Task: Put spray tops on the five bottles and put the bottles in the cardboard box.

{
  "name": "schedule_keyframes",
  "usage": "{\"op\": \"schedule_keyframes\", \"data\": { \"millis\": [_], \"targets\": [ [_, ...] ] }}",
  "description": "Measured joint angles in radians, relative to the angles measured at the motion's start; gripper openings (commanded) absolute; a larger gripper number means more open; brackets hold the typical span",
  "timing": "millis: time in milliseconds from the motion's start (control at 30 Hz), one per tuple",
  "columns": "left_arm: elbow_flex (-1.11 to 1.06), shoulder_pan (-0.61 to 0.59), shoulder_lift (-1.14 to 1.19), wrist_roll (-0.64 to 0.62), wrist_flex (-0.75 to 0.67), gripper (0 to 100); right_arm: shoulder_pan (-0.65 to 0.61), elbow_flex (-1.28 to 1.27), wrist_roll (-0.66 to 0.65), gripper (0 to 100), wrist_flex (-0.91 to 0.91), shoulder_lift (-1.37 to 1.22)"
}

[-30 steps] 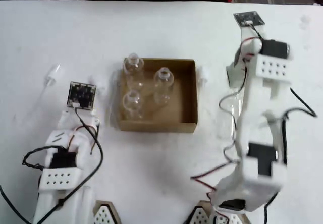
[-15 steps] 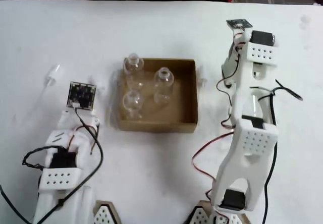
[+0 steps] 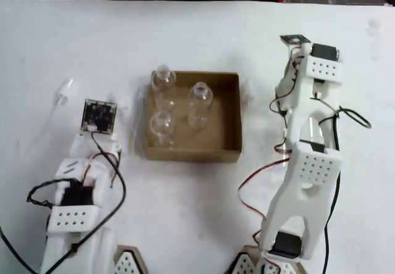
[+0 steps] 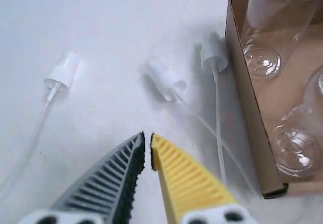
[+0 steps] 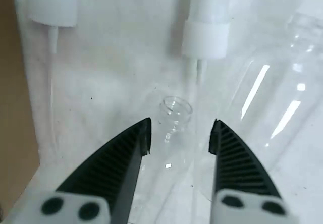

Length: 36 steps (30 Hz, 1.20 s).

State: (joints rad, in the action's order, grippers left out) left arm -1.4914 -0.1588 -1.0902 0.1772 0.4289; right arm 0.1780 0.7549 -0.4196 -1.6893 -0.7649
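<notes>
Saw the right arm (image 3: 307, 169) stretched long over the right side of the table (image 3: 185, 33), from the near edge toward the far one. Found the right gripper (image 5: 180, 133) spread wide, jaws either side of the neck of a clear bottle (image 5: 174, 114) lying flat on the table (couldn't tell about contact). Spotted a second bottle (image 5: 272, 98) lying just beside it, plus one spray top (image 5: 204, 37) and another spray top (image 5: 53, 4) past the jaws.

Had the left arm (image 3: 74, 194) folded back by the near left corner, left gripper (image 4: 147, 138) aimed down at the table, jaws all but closed on nothing. Counted three loose tops ahead of it: a lone top (image 4: 63, 72), a middle top (image 4: 166, 80), and a third top (image 4: 213, 52) just beside the cardboard box (image 3: 194, 157).

Found the box mid-table with three upright bottles inside: far-left bottle (image 3: 163, 79), right-hand bottle (image 3: 199, 98), near-left bottle (image 3: 162, 126).
</notes>
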Motion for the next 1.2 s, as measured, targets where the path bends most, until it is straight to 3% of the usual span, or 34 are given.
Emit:
{"op": "schedule_keyframes", "data": {
  "millis": [300,500,900,1200],
  "targets": [
    [0.0,0.0,0.0,0.0,0.0,3,-0.003,0.0,0.0,15.4,0.0,-0.077],
    [0.0,0.0,0.0,0.0,0.0,3,-0.002,0.0,0.002,4.5,0.0,-0.078],
    [0.0,0.0,0.0,0.0,0.0,3,-0.003,0.021,0.0,15.1,-0.003,-0.078],
    [0.0,0.0,0.0,0.0,0.0,3,-0.003,0.021,0.0,15.2,-0.005,-0.078]
  ]
}}
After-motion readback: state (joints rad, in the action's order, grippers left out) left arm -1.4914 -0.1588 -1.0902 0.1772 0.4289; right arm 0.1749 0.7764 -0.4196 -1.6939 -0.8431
